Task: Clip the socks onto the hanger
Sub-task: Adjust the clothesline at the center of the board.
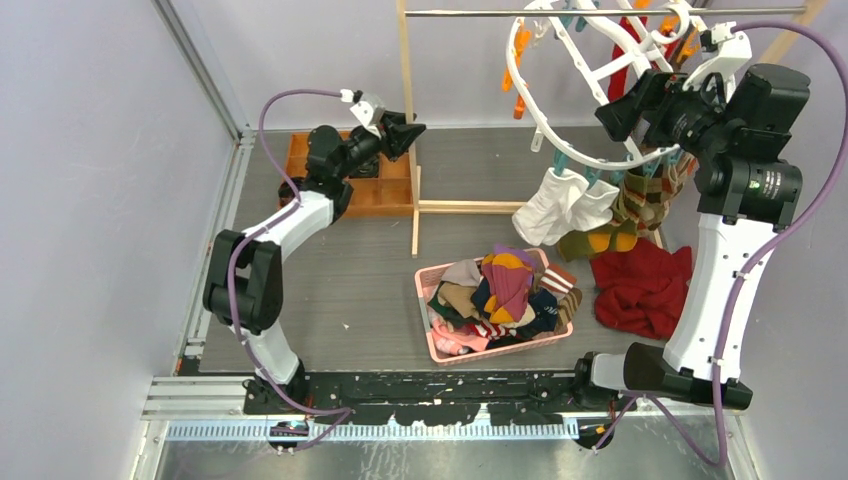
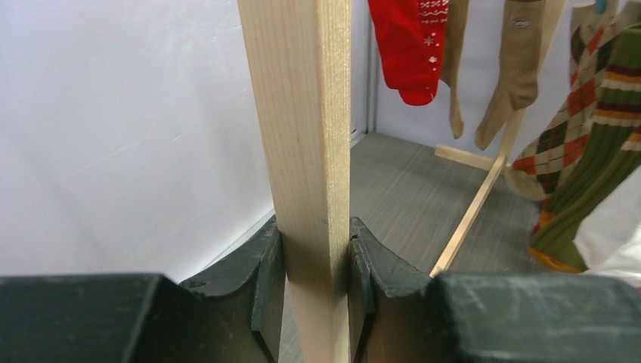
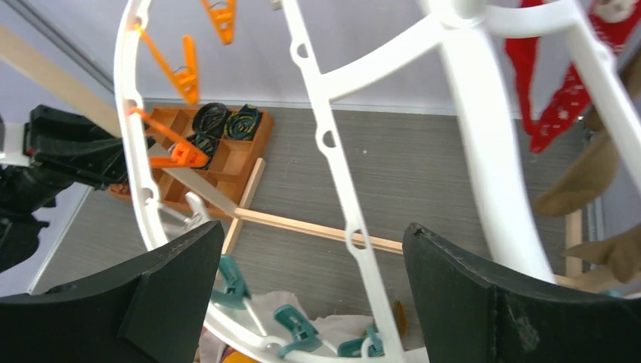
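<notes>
Gripping the wooden post (image 2: 302, 113) of the rack, your left gripper (image 2: 316, 257) is clenched. One finger presses on each opposite face, and the post's long axis runs upright through the gap between them. Beyond those fingers and off to their right, the hung socks (image 2: 574, 128) dangle toe-down, well apart from the grip.

Your right gripper (image 3: 308, 249) stands released, its fingers spread wide and holding nothing. A white crossbar of the hanger (image 3: 314, 87) runs lengthwise away from the fingertips, passing between the two of them. Whether it brushes either finger cannot be told from the wrist view. Teal pegs (image 3: 291, 321) sit just below the fingertips on the ring's lower rim. Orange pegs (image 3: 184, 68) hang above and to the left of them.

The loose socks (image 1: 505, 290) lie heaped in the pink basket (image 1: 432, 345), down on the table and back toward the arm bases from both pairs of fingers. They are tangled, so no single long axis can be read from the pile. The basket sits roughly between your two arms, well below the right fingers. Since the left fingers are taken up with the post, the right arm looks the likelier one to fetch. That means dropping down and back from the hanger, then carrying a sock up to a free peg. A red cloth (image 1: 645, 285) lies beside the basket, on the right arm's side.
</notes>
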Controlling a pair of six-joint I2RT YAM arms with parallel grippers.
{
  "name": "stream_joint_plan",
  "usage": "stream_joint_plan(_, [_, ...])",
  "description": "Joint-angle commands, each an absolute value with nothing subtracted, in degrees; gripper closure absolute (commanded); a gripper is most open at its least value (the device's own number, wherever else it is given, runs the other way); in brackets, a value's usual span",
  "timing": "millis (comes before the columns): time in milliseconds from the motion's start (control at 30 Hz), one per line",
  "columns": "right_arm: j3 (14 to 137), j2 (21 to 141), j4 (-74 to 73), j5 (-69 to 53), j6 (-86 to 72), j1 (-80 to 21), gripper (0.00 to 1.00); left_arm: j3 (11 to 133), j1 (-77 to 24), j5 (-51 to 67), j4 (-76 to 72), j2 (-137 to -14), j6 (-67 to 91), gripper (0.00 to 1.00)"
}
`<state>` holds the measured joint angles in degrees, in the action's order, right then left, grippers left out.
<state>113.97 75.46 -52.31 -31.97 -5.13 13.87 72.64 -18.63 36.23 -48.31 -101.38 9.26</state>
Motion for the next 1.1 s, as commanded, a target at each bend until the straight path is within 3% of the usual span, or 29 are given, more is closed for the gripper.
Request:
stream_joint_plan(0, [117.17,74.6,-50.87,-30.64,-5.27,15.41,0.06,70.33,-16.92,27.01,-46.12,-94.57,-2.28,1.0])
stream_joint_plan(633, [117.96,76.54,-54.16,-13.77,-6.18,22.12,0.12,59.23,-16.61,15.59,-37.25,-82.72,-4.93,1.0])
stream_joint_plan(1067, [105.27,72.16,-50.03,-17.7,-24.22,31.33,0.19,56.89,-16.61,19.36,-39.63,-81.5,-3.1,1.0])
